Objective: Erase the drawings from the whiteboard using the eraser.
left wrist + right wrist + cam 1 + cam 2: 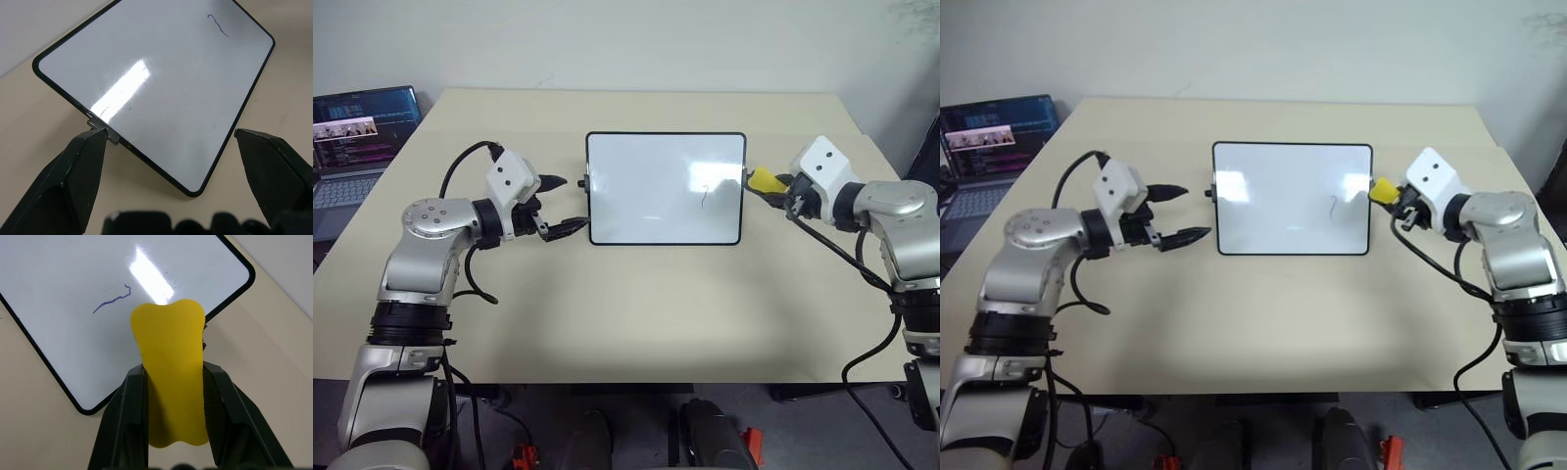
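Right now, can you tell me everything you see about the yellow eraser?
The eraser is a bright yellow oblong block with a smooth, soft-looking surface and a wavy, notched front end. It is held off the table, pinched between the two black fingers of the right tool, which is shut on its sides. Its front end pokes out past the fingers, over the right edge of the whiteboard, near the one thin dark squiggle. Whether it touches the board cannot be told.

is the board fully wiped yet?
No, one thin dark squiggle remains on the whiteboard, near the yellow eraser held in the right gripper.
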Robot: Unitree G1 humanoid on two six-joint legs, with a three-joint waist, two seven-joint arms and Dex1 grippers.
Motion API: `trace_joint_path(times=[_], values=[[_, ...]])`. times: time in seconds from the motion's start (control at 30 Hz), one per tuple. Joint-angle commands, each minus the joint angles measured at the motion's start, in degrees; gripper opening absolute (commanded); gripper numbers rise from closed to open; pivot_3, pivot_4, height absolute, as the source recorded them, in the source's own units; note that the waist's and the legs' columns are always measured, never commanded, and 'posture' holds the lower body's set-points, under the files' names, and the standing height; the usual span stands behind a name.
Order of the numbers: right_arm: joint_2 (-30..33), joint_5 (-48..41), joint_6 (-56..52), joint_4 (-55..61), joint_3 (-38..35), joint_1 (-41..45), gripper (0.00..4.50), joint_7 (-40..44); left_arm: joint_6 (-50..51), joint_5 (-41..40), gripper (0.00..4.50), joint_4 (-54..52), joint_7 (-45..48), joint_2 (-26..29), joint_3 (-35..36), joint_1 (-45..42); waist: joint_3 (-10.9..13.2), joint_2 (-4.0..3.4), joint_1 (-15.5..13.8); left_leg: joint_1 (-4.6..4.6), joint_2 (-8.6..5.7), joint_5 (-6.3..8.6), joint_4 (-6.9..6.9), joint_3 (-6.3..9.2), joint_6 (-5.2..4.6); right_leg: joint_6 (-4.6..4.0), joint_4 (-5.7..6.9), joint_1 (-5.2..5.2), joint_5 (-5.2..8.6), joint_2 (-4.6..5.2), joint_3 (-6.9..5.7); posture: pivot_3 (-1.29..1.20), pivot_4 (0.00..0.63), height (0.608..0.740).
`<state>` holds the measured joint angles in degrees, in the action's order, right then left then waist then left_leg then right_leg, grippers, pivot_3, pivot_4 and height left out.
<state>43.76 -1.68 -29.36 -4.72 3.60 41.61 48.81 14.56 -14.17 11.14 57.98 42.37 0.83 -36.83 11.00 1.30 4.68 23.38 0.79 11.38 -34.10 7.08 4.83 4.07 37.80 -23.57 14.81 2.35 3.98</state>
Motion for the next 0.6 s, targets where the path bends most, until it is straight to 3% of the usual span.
trace_joint_path(times=[0.03,0.3,0.5,0.6], values=[[-0.35,-0.74,-0.18,2.58,-0.62,0.42,1.12,-0.33,-0.97,0.23,4.50,-1.59,-0.62,-0.21,0.61,-1.12,0.00,0.00,0.00,0.00,0.00,0.00,-0.01,0.00,0.00,0.00,0.01,0.00,0.00,0.00,0.00,0.00,0.150,0.740],[-1.00,-0.39,-0.13,2.18,-0.80,0.85,1.12,-0.93,-0.98,0.59,4.50,-2.29,-0.52,-1.85,-0.79,-2.05,0.00,0.00,0.00,0.00,-0.01,0.00,-0.15,0.00,0.00,0.00,0.12,0.01,0.00,0.00,0.00,0.00,0.150,0.740],[-1.38,-0.28,-0.58,2.55,-0.61,0.87,1.12,-1.25,1.52,8.58,4.50,-3.84,-2.81,-2.23,-8.03,-7.58,0.00,0.00,-0.08,0.01,-0.03,0.00,-0.36,0.05,0.00,0.01,0.20,0.09,-0.01,0.00,-0.02,0.00,0.150,0.740],[-1.41,-0.15,-0.72,2.57,-0.61,0.98,1.12,-1.28,2.88,7.41,4.50,-5.98,-1.49,-3.19,-8.65,-8.98,0.00,0.00,-0.02,0.01,-0.04,0.00,-0.41,0.05,0.00,0.02,0.22,0.11,-0.01,0.00,-0.01,0.00,0.150,0.740]])
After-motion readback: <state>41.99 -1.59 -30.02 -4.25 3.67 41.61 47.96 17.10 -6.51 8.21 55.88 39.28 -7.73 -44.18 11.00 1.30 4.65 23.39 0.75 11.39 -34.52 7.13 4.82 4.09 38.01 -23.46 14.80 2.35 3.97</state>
